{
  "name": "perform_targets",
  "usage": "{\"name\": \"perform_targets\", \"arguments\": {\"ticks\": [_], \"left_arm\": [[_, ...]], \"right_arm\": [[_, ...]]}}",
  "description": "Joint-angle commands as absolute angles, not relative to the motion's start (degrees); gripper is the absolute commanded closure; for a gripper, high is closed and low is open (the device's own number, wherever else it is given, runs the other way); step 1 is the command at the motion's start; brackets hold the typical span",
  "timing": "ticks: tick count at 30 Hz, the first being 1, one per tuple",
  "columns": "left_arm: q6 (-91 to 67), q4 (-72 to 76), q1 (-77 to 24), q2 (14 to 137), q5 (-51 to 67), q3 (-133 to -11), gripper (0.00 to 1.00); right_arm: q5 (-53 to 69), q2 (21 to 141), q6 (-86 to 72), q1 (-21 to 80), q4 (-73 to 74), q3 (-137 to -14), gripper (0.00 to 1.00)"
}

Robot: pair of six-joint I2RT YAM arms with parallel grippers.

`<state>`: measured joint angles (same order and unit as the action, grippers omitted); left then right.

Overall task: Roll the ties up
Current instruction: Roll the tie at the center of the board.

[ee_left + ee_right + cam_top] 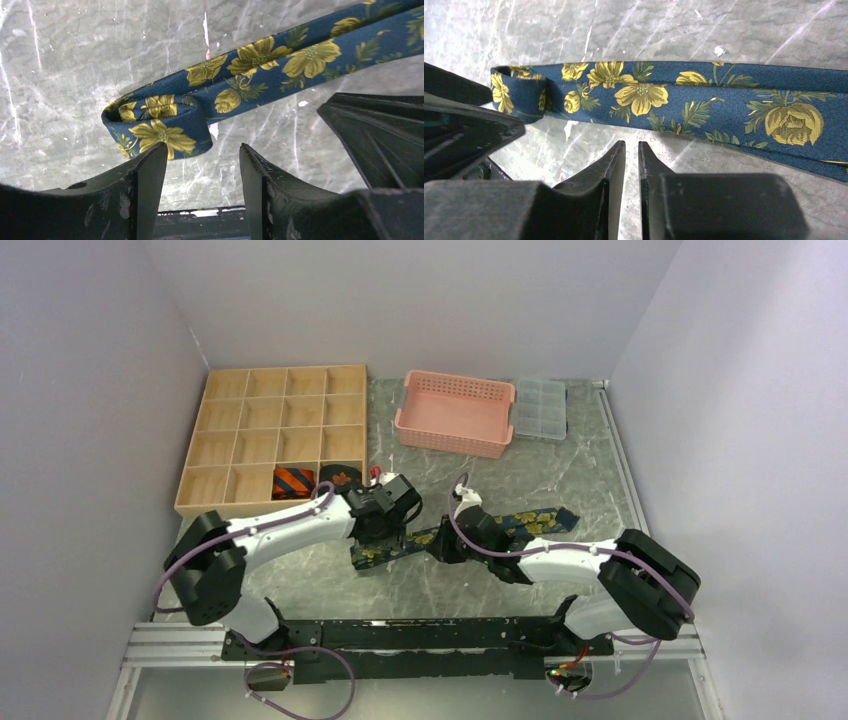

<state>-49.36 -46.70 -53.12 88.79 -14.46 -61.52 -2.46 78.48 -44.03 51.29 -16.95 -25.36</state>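
Note:
A dark blue tie with yellow flowers [400, 548] lies flat across the marbled table. Its left end is folded into a small loose roll [160, 125], which also shows in the right wrist view [519, 92]. My left gripper [202, 150] stands open just in front of the roll, with only table between its fingers. My right gripper [632, 145] sits beside the flat tie [684, 100], its jaws a narrow slit apart and holding nothing. A rolled orange-and-black striped tie [293, 481] and a black tie with orange motifs [340, 477] sit in adjoining front compartments of the wooden box [270, 410].
A pink perforated basket [450, 440] and a clear plastic organiser [540, 408] stand at the back of the table. The right gripper's black body [380, 135] is close on the right in the left wrist view. White walls enclose three sides.

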Motion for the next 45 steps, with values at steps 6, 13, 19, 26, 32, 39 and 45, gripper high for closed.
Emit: {"name": "perform_targets", "arguments": {"ticks": [6, 13, 19, 26, 32, 39, 45], "left_arm": [[-55.9, -42.0, -53.3, 71.6, -19.6, -51.4, 0.36], [-62.8, -29.4, -49.6, 42.7, -23.6, -26.8, 0.17], [-63.3, -23.9, -43.3, 20.2, -17.7, -13.6, 0.13], [-63.1, -15.2, -37.9, 20.4, -7.9, -7.6, 0.14], [-60.3, -5.5, -33.9, 36.3, -0.7, -9.8, 0.14], [-59.0, -1.9, -31.4, 40.5, 2.2, -10.1, 0.15], [-58.3, -3.0, -30.9, 40.9, 3.0, -10.3, 0.17]], "right_arm": [[4.7, 76.5, -38.4, 53.0, -11.8, -34.3, 0.71], [2.9, 84.7, -35.8, 56.9, -4.6, -46.0, 0.6], [0.1, 90.4, -34.6, 58.2, -1.4, -51.4, 0.56], [0.2, 94.3, -34.5, 58.5, -1.5, -52.9, 0.57], [-1.9, 93.6, -35.9, 58.5, -2.7, -50.9, 0.58], [-1.0, 90.3, -35.6, 58.6, -1.3, -52.5, 0.55], [3.5, 95.1, -36.6, 58.6, -1.3, -54.7, 0.56]]}}
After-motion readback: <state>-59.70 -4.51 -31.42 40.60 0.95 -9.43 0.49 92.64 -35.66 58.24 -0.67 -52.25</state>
